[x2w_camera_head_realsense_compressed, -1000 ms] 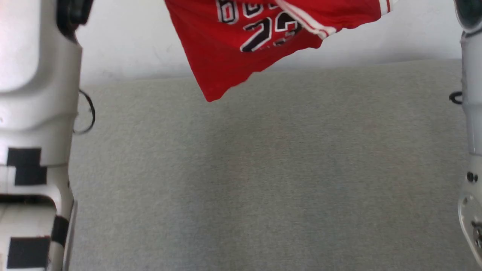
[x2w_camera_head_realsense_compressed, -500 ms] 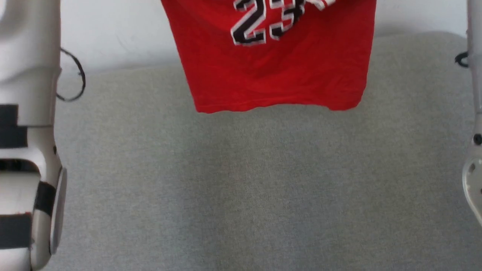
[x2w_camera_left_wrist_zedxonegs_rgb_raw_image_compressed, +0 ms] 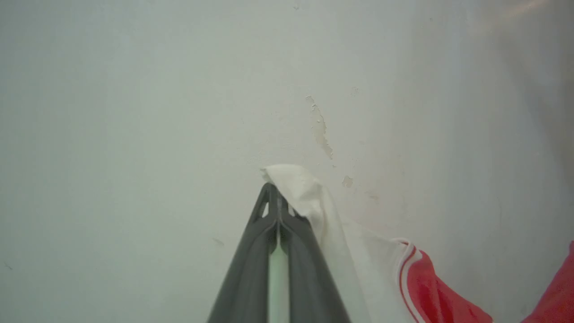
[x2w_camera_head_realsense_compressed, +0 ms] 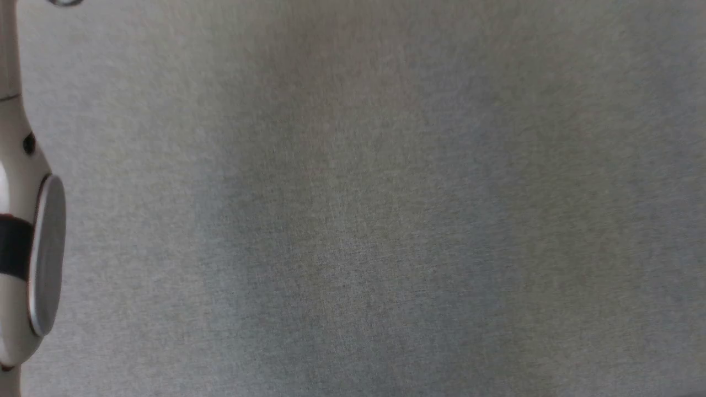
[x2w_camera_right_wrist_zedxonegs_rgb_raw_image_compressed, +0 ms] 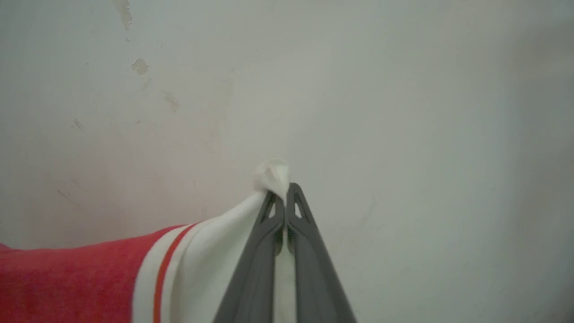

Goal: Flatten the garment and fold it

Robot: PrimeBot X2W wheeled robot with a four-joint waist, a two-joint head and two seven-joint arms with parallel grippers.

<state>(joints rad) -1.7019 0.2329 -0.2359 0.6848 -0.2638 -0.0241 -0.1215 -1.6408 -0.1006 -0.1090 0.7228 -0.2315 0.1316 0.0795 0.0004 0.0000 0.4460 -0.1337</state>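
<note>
The garment [x2w_camera_left_wrist_zedxonegs_rgb_raw_image_compressed: 421,282] is a red jersey with white sleeves and red-and-white striped trim. In the left wrist view my left gripper [x2w_camera_left_wrist_zedxonegs_rgb_raw_image_compressed: 277,199] is shut on a white sleeve, whose tip pokes out past the fingertips. Red cloth trails off to the lower right there. In the right wrist view my right gripper [x2w_camera_right_wrist_zedxonegs_rgb_raw_image_compressed: 285,197] is shut on the other white sleeve of the garment [x2w_camera_right_wrist_zedxonegs_rgb_raw_image_compressed: 89,278], with red cloth stretching to the lower left. Both grippers point at a pale wall. The garment is out of the head view.
The head view looks down on a grey fabric surface [x2w_camera_head_realsense_compressed: 364,209]. A pale forearm [x2w_camera_head_realsense_compressed: 33,248] with a metal disc runs along its left edge. The pale wall [x2w_camera_left_wrist_zedxonegs_rgb_raw_image_compressed: 179,112] ahead of both grippers has chipped paint patches.
The head view has swung downward, so the hanging jersey and the wall have left its top edge. The right forearm has also slipped out of that view.
</note>
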